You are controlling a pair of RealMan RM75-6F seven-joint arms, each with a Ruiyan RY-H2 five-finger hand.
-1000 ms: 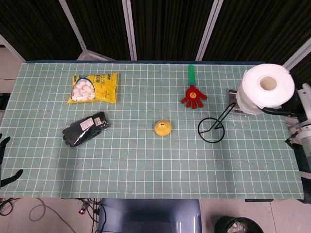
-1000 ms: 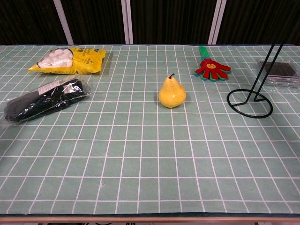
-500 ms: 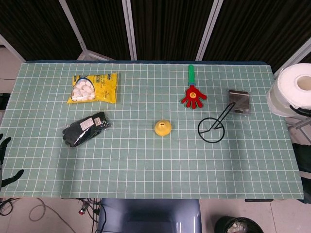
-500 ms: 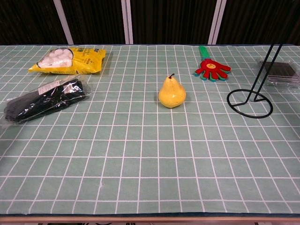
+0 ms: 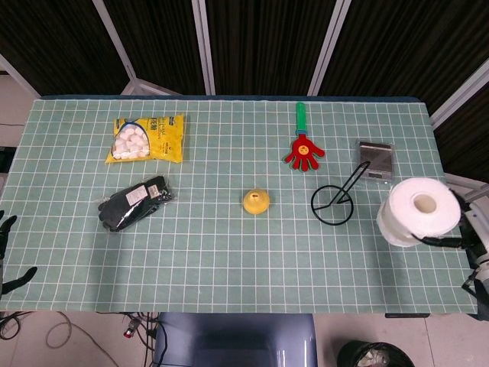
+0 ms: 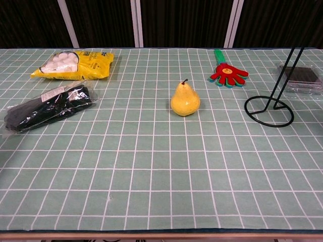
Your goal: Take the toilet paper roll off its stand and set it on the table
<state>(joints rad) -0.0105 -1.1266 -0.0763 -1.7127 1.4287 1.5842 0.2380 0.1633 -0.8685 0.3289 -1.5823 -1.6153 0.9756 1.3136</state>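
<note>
The white toilet paper roll (image 5: 419, 208) is off its stand, over the table's right side, in front and to the right of the stand. My right hand (image 5: 463, 226) grips it from the right, dark fingers wrapped under its edge. Whether the roll touches the table cannot be told. The black wire stand (image 5: 353, 183) is bare, its ring base on the cloth; in the chest view the stand (image 6: 270, 125) shows at the right, with no roll or hand in sight. My left hand (image 5: 8, 252) hangs off the table's left edge, fingers apart, holding nothing.
A yellow pear (image 5: 256, 200) sits mid-table. A red clapper with a green handle (image 5: 304, 150) and a dark flat packet (image 5: 377, 160) lie behind the stand. A yellow bag of white balls (image 5: 146, 138) and black packaged gloves (image 5: 134, 202) lie at left. The table's right edge (image 5: 461, 252) runs beside the roll.
My right hand carried the roll from the top of the stand out to the right, then down and toward the front, over the table's right side. The stand now stands bare.
</note>
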